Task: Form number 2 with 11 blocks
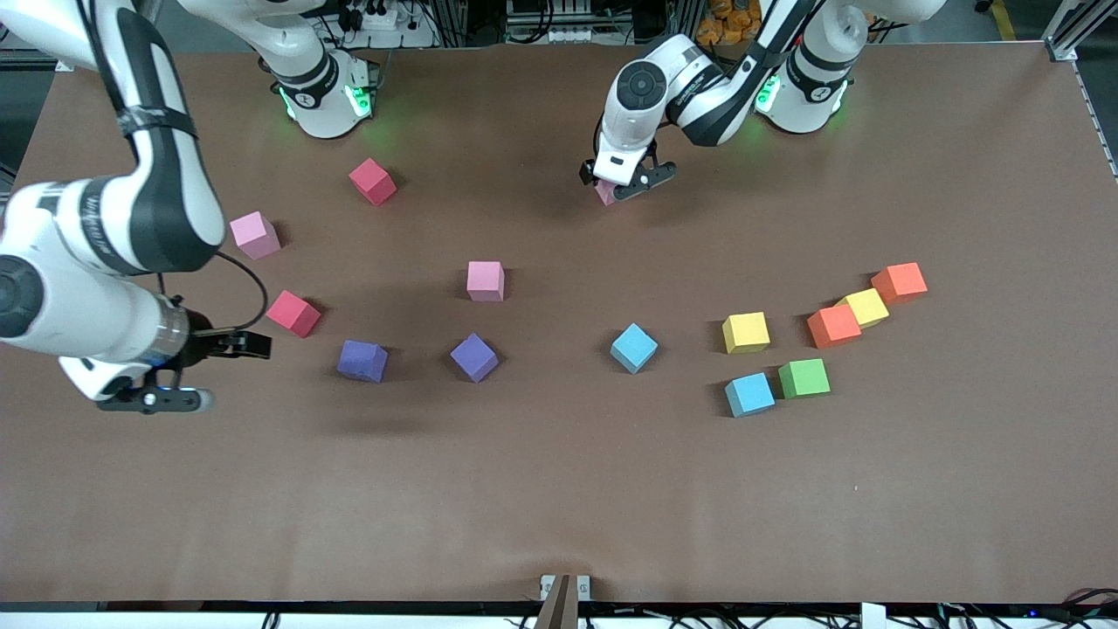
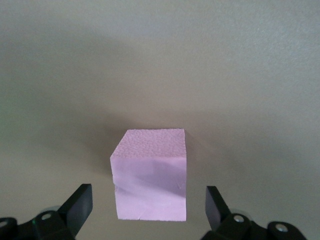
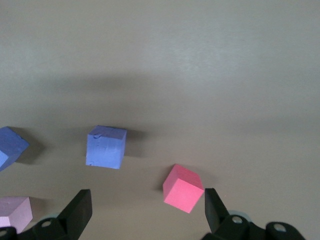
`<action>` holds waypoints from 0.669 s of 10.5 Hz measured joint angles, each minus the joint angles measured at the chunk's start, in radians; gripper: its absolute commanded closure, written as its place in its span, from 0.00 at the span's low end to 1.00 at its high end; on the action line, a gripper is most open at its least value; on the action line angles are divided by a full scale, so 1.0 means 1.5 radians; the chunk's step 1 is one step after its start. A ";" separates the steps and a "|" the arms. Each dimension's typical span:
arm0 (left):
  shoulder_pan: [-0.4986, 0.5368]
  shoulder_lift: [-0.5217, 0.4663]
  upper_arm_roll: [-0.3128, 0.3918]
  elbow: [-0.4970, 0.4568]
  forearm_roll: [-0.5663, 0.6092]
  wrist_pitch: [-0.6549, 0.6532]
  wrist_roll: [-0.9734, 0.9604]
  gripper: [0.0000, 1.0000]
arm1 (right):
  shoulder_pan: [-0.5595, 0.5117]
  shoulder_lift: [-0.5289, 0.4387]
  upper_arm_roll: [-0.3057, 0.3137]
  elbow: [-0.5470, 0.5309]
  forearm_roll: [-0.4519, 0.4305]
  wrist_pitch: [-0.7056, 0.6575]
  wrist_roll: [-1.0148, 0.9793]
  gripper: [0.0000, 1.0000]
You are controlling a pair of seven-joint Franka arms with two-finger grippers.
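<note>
Pink block (image 2: pixel 150 175) sits between the left gripper's (image 2: pixel 150 210) parted jaws; right gripper (image 3: pixel 147 212) waits, jaws apart.

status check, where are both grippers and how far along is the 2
Left gripper open, straddling a pink block on the table. Right gripper open, over the table by a red block. No 2 yet, blocks scattered. Nothing blocking.

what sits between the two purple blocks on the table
Nothing: in the front view only bare brown table lies between one purple block and the other purple block.
</note>
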 measured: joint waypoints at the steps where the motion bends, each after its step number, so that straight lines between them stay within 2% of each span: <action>1: -0.002 0.007 0.000 0.000 0.000 0.008 0.000 0.00 | 0.011 0.005 0.000 0.000 0.000 0.000 0.002 0.00; 4: -0.010 0.026 0.000 -0.003 0.000 0.016 0.000 0.02 | 0.019 0.017 0.000 0.001 0.000 0.000 0.002 0.00; 6: -0.011 0.032 0.001 -0.005 0.000 0.017 -0.001 0.19 | 0.037 0.033 0.000 0.001 0.000 0.004 0.002 0.00; 7: -0.011 0.035 0.001 -0.006 0.000 0.017 -0.002 0.34 | 0.046 0.041 0.000 0.001 0.000 0.013 0.002 0.00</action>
